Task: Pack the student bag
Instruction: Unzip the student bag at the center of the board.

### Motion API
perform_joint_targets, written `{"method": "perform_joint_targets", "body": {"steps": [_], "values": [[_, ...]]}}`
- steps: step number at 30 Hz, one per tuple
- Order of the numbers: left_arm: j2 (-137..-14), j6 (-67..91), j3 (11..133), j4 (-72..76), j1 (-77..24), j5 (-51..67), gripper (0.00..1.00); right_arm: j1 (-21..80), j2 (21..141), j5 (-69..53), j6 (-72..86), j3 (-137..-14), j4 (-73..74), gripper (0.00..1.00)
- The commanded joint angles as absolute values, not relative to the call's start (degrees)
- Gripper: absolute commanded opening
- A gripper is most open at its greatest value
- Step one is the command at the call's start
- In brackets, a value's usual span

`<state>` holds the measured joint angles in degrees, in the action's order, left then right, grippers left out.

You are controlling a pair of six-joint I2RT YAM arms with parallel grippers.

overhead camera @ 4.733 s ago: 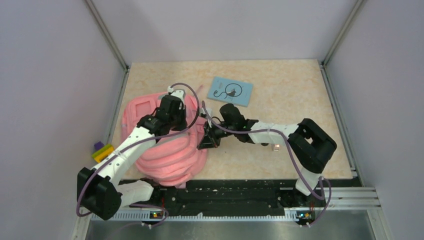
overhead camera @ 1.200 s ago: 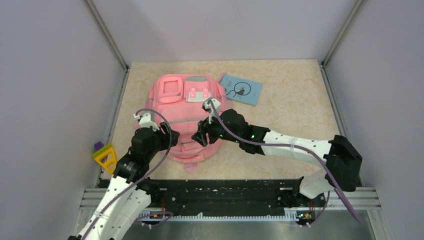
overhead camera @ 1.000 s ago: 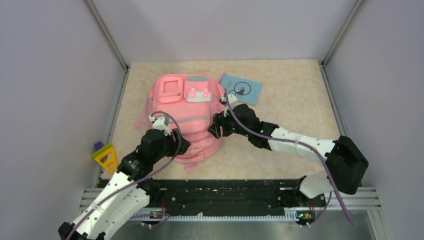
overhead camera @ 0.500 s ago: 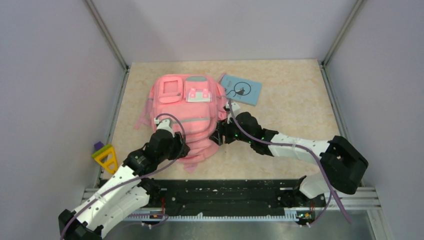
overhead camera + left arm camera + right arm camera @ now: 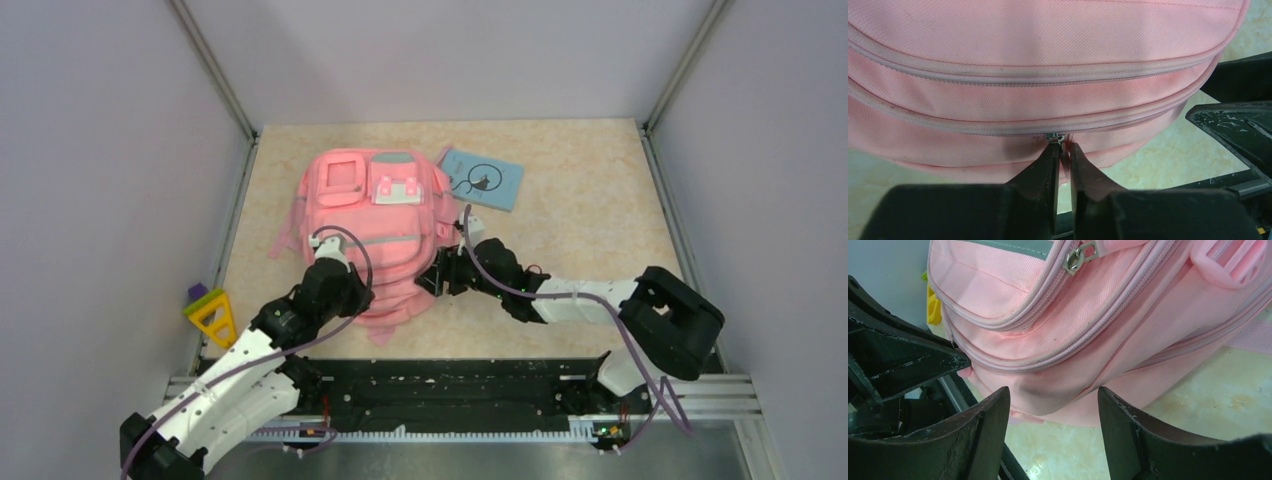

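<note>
The student bag (image 5: 365,205) is a pink backpack lying flat on the table, pockets toward the far wall. My left gripper (image 5: 355,292) is at its near end. In the left wrist view its fingers (image 5: 1048,165) are pinched together on a pink zipper pull just below the metal slider (image 5: 1054,137) of the bag (image 5: 1048,75). My right gripper (image 5: 432,280) is low at the bag's near right side. It stands open (image 5: 1053,395), with the bag's rounded edge (image 5: 1073,330) just beyond the fingertips and nothing between them.
A blue book (image 5: 483,180) with a cat drawing lies at the bag's far right corner. A yellow and purple toy (image 5: 208,312) sits by the left wall. Metal rails run along the near table edge (image 5: 450,385). Both grippers sit close together.
My left gripper has moved up to the bag's near end and closed on the zipper pull. My right arm has drawn back and lowered beside the bag, and its gripper has opened.
</note>
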<state>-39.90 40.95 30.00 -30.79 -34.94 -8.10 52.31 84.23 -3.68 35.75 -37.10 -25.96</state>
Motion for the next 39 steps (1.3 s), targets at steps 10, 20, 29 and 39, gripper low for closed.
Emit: {"method": "perform_joint_targets", "body": {"steps": [10,20,29,39], "values": [[-37.25,41.11,29.53,-29.76,-35.11,-12.75,0.00,53.81,95.00,-5.15,42.92,-37.84,-45.32,0.19],[-35.95,35.16,37.49,-36.96,-32.31,-23.12,0.00,47.33,81.68,4.23,33.84,-33.64,-32.56,0.00],[-41.24,24.84,42.61,-39.47,-18.49,-16.85,0.00,34.29,79.72,-3.77,27.24,-35.56,-23.95,0.00],[-52.09,17.03,48.34,-32.38,-13.36,-11.34,0.00,32.17,77.07,-10.39,27.37,-39.41,-19.92,0.31]]}}
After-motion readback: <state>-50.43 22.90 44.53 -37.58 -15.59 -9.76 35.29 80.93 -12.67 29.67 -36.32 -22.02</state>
